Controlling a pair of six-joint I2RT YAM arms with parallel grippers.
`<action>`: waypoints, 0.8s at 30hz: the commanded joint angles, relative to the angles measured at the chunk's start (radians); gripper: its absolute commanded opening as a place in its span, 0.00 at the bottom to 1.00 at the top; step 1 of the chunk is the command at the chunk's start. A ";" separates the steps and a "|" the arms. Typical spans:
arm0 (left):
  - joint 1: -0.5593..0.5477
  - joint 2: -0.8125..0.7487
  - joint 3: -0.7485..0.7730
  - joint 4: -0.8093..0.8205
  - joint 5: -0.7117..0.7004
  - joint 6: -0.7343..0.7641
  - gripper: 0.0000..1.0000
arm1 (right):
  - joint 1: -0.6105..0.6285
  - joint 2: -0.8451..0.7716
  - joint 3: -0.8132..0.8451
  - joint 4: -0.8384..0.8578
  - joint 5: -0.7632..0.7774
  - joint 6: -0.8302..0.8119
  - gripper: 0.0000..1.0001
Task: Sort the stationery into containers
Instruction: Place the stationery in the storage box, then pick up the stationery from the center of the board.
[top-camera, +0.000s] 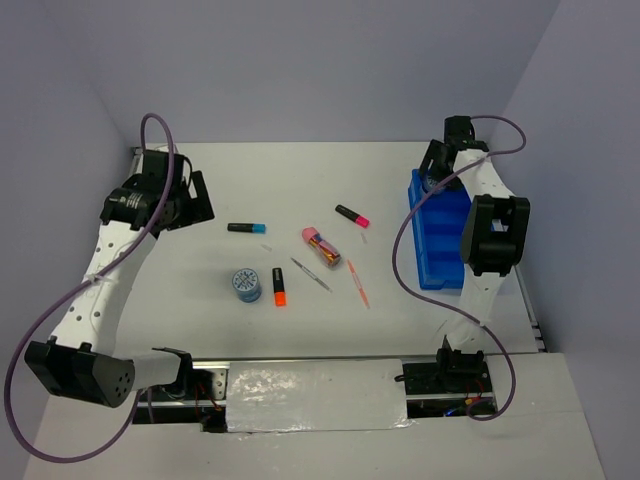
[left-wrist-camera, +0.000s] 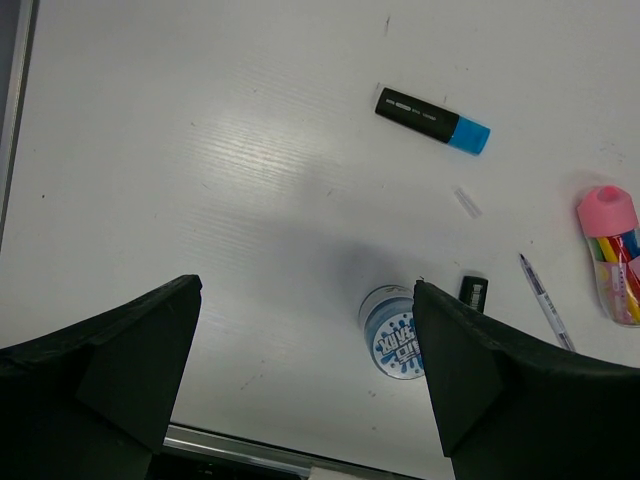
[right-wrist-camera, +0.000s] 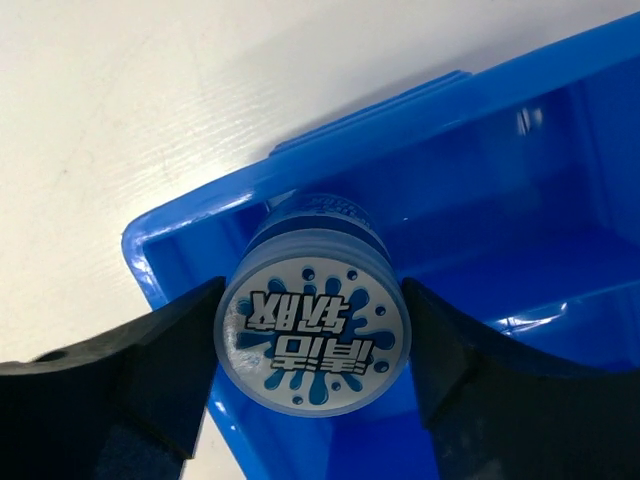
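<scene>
My right gripper (right-wrist-camera: 312, 335) is shut on a round blue-patterned tub (right-wrist-camera: 312, 330) and holds it over the far end compartment of the blue tray (right-wrist-camera: 520, 150), which is also in the top view (top-camera: 438, 240). My left gripper (left-wrist-camera: 305, 288) hangs open over the left of the table with nothing between its fingers. A second tub stands on the table, partly behind the left gripper's right finger (left-wrist-camera: 470, 370). Spread over the middle are a blue-ended marker (top-camera: 246, 228), an orange-ended marker (top-camera: 279, 287), a pink-ended marker (top-camera: 352, 215), a pink case (top-camera: 321, 247), a grey pen (top-camera: 311, 275) and a pink pen (top-camera: 358, 283).
The tray stands along the table's right side, next to the right arm (top-camera: 490, 235). A purple cable (top-camera: 405, 250) loops from that arm over the table beside the tray. The table's metal near edge (left-wrist-camera: 230, 445) lies well away from my left gripper.
</scene>
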 joint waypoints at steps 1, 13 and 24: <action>-0.003 0.003 0.052 0.034 -0.013 0.019 0.99 | -0.007 -0.034 0.040 0.030 -0.015 -0.013 0.81; -0.003 0.053 0.121 -0.023 -0.160 -0.060 0.99 | 0.239 -0.200 0.110 -0.049 -0.097 -0.156 1.00; 0.187 0.035 0.182 -0.209 -0.299 -0.260 0.99 | 1.005 -0.122 0.083 0.156 -0.087 -0.142 1.00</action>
